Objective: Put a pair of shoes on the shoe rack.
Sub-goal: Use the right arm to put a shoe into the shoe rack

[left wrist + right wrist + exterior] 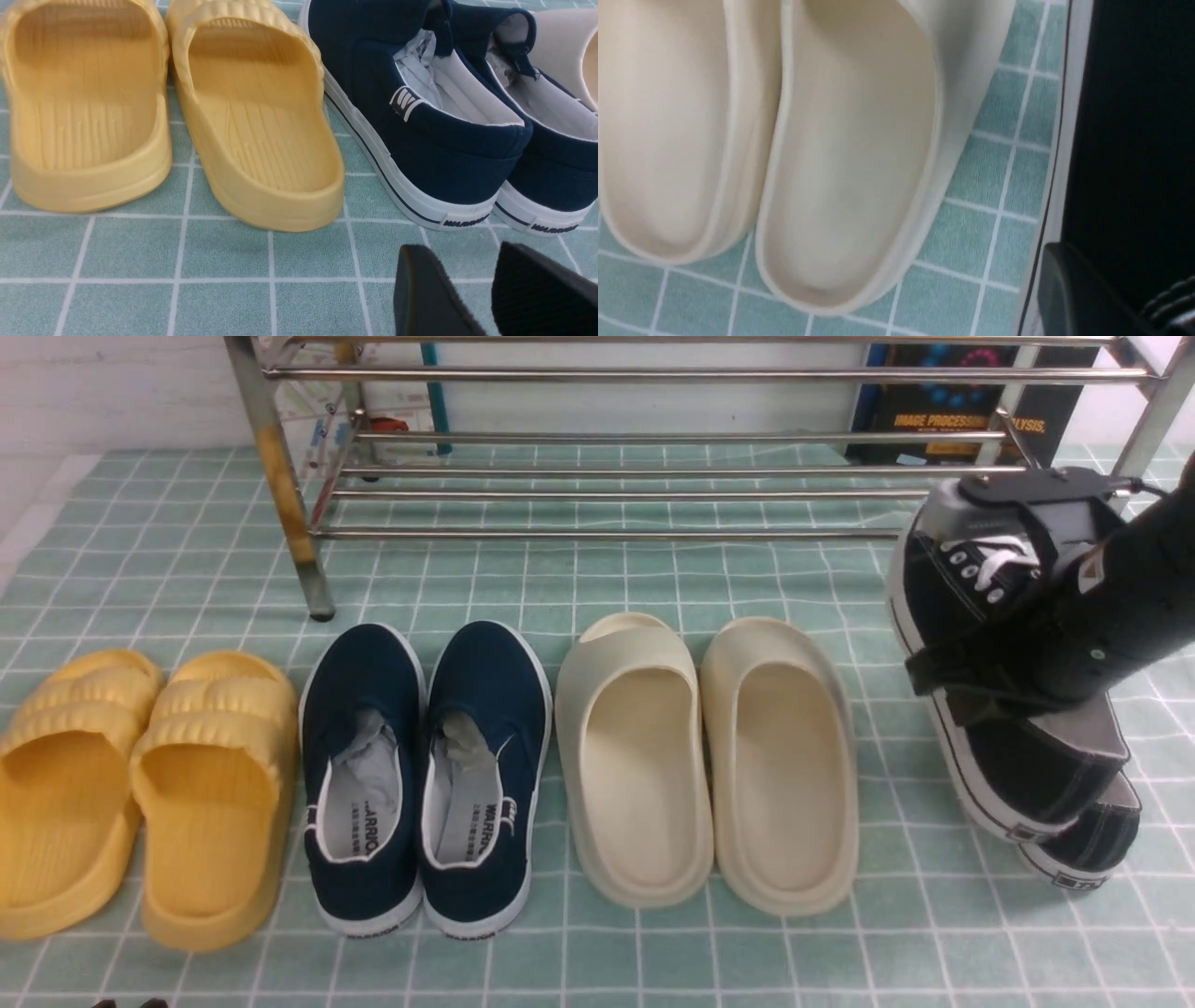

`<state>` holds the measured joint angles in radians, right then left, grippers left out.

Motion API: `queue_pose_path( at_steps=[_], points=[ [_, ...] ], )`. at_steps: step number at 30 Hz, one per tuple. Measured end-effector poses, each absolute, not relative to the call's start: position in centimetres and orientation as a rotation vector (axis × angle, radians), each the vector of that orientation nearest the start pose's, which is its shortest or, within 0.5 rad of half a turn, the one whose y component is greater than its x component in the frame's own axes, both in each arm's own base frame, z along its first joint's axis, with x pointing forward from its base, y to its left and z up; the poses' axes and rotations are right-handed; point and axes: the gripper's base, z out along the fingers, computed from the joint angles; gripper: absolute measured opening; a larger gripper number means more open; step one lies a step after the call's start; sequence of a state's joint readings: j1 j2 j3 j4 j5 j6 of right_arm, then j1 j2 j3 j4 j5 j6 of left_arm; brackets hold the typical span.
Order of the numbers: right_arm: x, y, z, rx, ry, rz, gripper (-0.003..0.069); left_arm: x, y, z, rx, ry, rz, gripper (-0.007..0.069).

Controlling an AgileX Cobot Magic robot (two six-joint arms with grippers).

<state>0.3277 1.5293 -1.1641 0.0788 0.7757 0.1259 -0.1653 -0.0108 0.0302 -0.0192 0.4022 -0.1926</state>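
Note:
Two black canvas sneakers with white laces are at the far right of the front view. The upper sneaker (990, 616) is tilted with its sole turned left, and its heel hangs low over the mat. The second sneaker (1088, 835) shows only its heel beneath the first. My right gripper (1013, 635) is shut around the upper sneaker. In the right wrist view one finger (1069, 289) presses against the sneaker's black side (1134, 140). The steel shoe rack (607, 471) stands at the back; its left leg is rust-stained. My left gripper (472, 298) is open and empty, low over the mat in front of the shoes.
On the green checked mat stand, from left to right, yellow slippers (140, 784), navy slip-on shoes (425, 775) and cream foam slippers (709, 756). Books and boxes (962, 401) stand behind the rack.

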Motion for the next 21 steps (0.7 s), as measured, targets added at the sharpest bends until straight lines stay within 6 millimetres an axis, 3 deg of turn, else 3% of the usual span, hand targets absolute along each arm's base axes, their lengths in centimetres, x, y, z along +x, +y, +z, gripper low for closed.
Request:
queue_pose_path(
  at_steps=[4, 7, 14, 21],
  points=[
    [32.6, 11.3, 28.1, -0.236, 2.593, 0.209, 0.0018, 5.1, -0.9, 16.8, -0.038, 1.913, -0.261, 0.0239],
    [36.1, 12.2, 27.6, -0.265, 2.576, 0.162, 0.0018, 5.1, -0.9, 16.8, -0.038, 1.913, -0.261, 0.0239],
    [41.8, 13.8, 27.0, -0.282, 2.546, 0.113, 0.0018, 5.1, -0.9, 16.8, -0.038, 1.913, -0.261, 0.0239],
    [46.2, 13.3, 26.6, -0.208, 2.53, 0.103, 0.0018, 5.1, -0.9, 16.8, -0.038, 1.913, -0.261, 0.0239]
  ],
)
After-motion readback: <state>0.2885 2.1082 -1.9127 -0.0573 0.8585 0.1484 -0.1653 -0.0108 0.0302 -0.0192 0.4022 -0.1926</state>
